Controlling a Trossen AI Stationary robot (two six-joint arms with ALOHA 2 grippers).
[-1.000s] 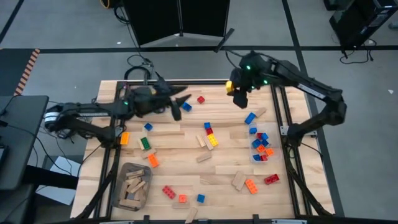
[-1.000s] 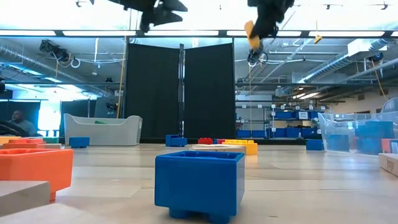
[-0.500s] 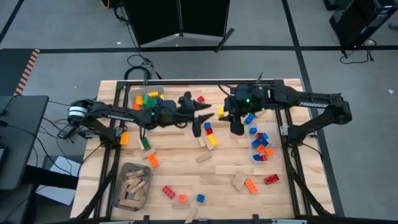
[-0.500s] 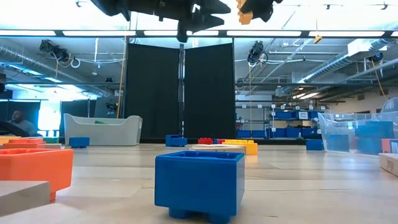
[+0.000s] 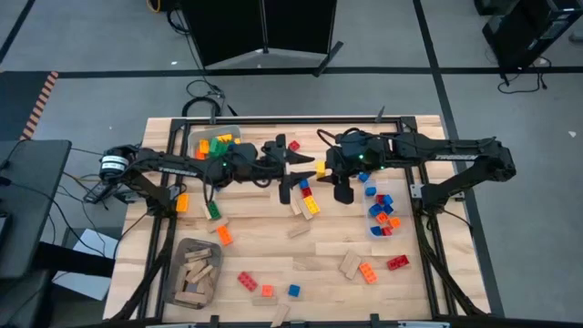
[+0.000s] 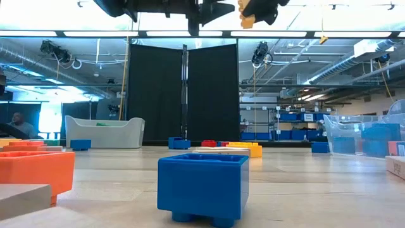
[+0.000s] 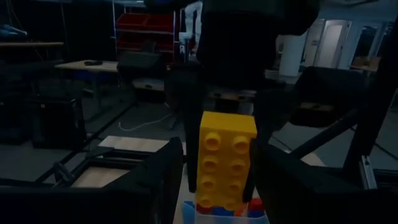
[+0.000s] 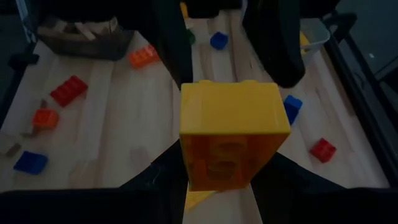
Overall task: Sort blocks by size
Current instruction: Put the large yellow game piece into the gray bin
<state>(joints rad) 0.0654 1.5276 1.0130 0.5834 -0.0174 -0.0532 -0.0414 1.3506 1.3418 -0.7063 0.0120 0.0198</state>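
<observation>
Right claw (image 8: pixel 227 186) grips a yellow brick (image 8: pixel 230 134), studs visible only from the left wrist; left claw (image 5: pixel 290 173) half-open alongside, above the surface (image 5: pixel 273 246).

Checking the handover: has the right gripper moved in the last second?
Yes. The right gripper, holding the yellow block, swung from the table's far edge toward its middle.

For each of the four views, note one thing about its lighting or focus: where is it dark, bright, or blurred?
High view: evenly lit, table clear. Low view: bright ceiling strips leave the arms as dark shapes; the nearest blue brick looks slightly soft. Left wrist view: dim, only the yellow brick stands out. Right wrist view: dark foreground, the yellow brick blurred, the table behind brighter.
</observation>
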